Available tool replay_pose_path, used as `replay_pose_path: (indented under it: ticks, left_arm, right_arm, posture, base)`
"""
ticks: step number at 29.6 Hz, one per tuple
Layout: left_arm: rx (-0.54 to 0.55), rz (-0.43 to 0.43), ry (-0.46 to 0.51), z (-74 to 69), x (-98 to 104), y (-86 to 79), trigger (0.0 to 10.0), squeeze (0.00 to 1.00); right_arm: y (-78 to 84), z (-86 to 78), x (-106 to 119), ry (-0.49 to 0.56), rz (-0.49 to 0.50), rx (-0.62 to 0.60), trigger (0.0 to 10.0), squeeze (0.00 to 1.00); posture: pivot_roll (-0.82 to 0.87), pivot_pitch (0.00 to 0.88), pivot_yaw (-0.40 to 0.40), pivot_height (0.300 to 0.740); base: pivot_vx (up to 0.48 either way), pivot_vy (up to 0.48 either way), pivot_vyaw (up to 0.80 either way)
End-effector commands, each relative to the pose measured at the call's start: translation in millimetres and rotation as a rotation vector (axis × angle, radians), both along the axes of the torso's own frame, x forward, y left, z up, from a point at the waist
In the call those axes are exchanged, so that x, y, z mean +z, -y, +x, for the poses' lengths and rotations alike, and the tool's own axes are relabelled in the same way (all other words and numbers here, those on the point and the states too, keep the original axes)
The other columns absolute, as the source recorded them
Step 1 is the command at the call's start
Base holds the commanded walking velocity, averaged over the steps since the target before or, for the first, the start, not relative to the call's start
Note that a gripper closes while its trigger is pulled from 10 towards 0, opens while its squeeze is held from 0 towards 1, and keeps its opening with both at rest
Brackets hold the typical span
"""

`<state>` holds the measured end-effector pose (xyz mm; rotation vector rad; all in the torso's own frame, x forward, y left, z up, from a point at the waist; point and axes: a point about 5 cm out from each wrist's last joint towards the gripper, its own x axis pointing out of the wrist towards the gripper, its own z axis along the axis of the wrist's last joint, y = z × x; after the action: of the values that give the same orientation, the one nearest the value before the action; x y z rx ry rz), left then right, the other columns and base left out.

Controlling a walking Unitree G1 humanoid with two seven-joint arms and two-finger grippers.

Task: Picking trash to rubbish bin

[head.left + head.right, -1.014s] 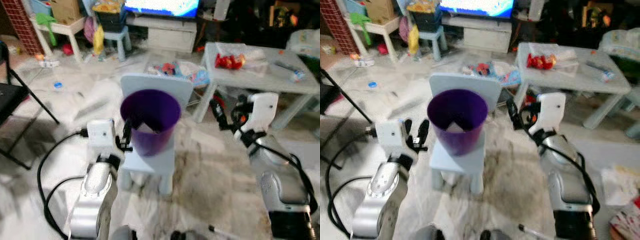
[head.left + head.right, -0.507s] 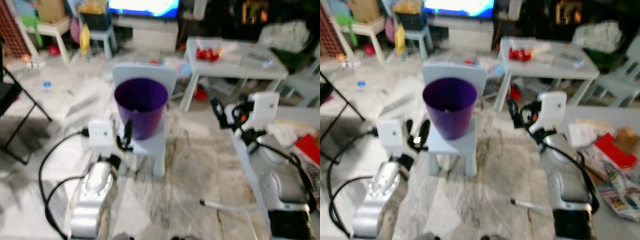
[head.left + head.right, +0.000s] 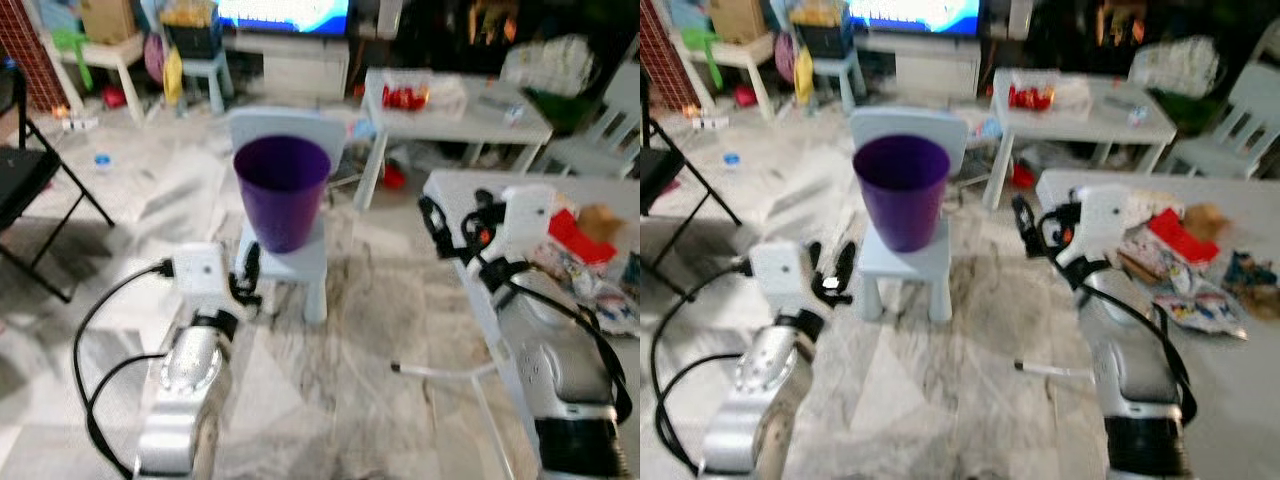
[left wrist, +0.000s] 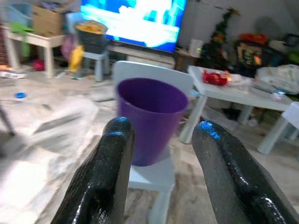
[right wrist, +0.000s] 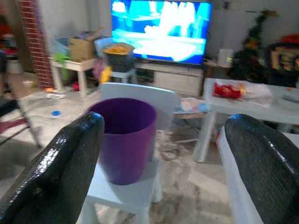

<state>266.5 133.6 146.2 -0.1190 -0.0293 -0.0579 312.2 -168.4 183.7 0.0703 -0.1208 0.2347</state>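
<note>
The purple rubbish bin point(image 3: 901, 190) stands on a small blue chair point(image 3: 907, 258) at upper centre. Left tool point(image 4: 163, 154) and right tool point(image 5: 161, 158) are both spread and empty. Crumpled trash point(image 3: 1175, 255) lies on the surface point(image 3: 1240, 340) at right; it is judged light and soft, best pinched at a raised fold.

Both head views are motion-blurred, so the litter heaped on the low table point(image 3: 1200, 262) at my two o'clock cannot be identified piece by piece. The purple bin point(image 3: 901, 190) hides most of the small chair's point(image 3: 908, 262) seat. The upper interior of the bin is visible from this angle.
</note>
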Motion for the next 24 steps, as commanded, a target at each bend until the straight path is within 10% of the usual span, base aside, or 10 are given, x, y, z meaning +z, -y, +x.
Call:
replay_pose_path:
  ticks: [1,24]
  left_arm:
    - [-0.022,-0.018,0.005,0.3,1.3,7.1,10.0,0.0]
    - [0.033,-0.102,-0.018,7.3,1.0,-1.8,10.0,0.0]
  right_arm:
    - [4.3,0.4,2.6,0.002,-0.009,-0.009,10.0,0.98]
    - [3.0,1.9,2.8,-0.008,-0.015,-0.004,10.0,0.98]
  posture:
    - [0.04,0.092,-0.097,0.74]
    - [0.03,0.099,-0.102,0.74]
  base:
    - [0.0,0.0,-0.46]
    - [0.0,0.0,-0.75]
